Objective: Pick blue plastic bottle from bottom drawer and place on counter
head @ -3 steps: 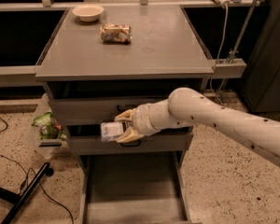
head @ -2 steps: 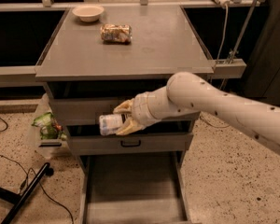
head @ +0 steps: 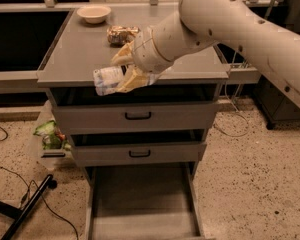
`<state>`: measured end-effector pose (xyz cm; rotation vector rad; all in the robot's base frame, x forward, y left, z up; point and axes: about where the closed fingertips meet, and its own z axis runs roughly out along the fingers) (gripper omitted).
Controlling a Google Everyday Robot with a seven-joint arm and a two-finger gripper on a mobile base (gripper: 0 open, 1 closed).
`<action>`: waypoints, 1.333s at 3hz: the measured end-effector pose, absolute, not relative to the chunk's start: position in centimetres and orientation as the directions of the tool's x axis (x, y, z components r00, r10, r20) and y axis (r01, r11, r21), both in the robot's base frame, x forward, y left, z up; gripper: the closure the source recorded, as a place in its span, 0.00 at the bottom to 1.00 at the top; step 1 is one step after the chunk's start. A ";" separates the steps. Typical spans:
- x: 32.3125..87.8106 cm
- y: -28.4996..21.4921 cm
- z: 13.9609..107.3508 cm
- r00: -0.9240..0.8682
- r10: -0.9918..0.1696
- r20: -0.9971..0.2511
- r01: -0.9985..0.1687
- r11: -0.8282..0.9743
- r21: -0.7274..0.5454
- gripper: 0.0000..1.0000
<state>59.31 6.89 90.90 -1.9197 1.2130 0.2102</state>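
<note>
My gripper is shut on the blue plastic bottle, a small see-through bottle with a pale blue-white label. It holds the bottle sideways just above the front edge of the counter, left of centre. The big beige arm comes in from the upper right and hides much of the counter's right side. The bottom drawer stands pulled open below, its flat grey floor bare.
A shiny drink can on its side and a pale bowl sit at the back of the counter. Two closed drawers with black handles are below the top. A bin with green packets and cables lie on the floor at left.
The gripper has risen with the bottle from in front of the drawer faces up to the counter's front edge.
</note>
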 end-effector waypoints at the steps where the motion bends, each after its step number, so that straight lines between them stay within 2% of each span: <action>1: 59.3 6.9 90.9 0.519 -0.670 -0.532 -0.809 -0.184 -0.558 1.00; 2: 61.7 6.1 92.6 0.526 -0.671 -0.523 -0.793 -0.164 -0.587 1.00; 4: 69.9 2.7 95.6 0.475 -0.709 -0.521 -0.772 -0.052 -0.633 1.00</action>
